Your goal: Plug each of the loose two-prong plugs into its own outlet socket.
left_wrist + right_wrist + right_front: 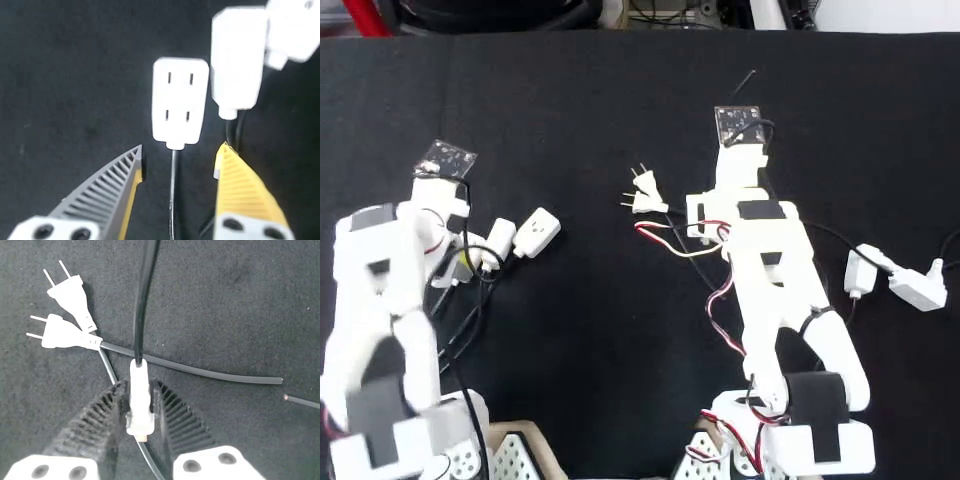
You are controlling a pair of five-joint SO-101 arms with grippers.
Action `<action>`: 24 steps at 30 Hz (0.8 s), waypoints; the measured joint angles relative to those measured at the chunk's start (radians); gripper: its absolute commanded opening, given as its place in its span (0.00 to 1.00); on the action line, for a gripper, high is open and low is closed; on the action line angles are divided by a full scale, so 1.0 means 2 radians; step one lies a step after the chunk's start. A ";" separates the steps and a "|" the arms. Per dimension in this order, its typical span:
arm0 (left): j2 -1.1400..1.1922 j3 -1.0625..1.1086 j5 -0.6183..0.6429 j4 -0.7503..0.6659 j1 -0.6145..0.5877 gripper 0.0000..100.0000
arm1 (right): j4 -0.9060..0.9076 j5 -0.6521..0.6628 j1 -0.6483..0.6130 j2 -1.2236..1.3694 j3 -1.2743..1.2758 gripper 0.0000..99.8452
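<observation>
The white plug (140, 405) is clamped in my right gripper (139, 386), its cord (145, 300) running ahead; two loose two-prong plugs (62, 335) lie just beyond. My left gripper (181, 147) gapes open, the socket block (180, 102) just ahead. I judge this the reach for the block; next I must close my left gripper on it.

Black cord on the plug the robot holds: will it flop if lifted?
Probably floppy: the black cord is thin, and another cord lies curved on the cloth. Likely light too. The white plug between the fingers looks hard, so it should keep its shape.
</observation>
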 measured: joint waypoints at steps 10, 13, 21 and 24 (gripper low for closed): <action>0.107 -0.074 -0.048 0.005 -0.002 0.24 | 0.000 0.000 0.000 0.000 0.000 0.01; 0.124 -0.081 -0.050 -0.008 -0.002 0.24 | 0.000 0.000 0.000 0.000 0.000 0.01; 0.179 -0.083 -0.051 -0.054 0.008 0.21 | 0.000 0.000 0.000 0.000 0.000 0.01; 0.183 -0.087 -0.051 -0.054 0.010 0.14 | 0.000 0.000 0.000 0.000 0.000 0.01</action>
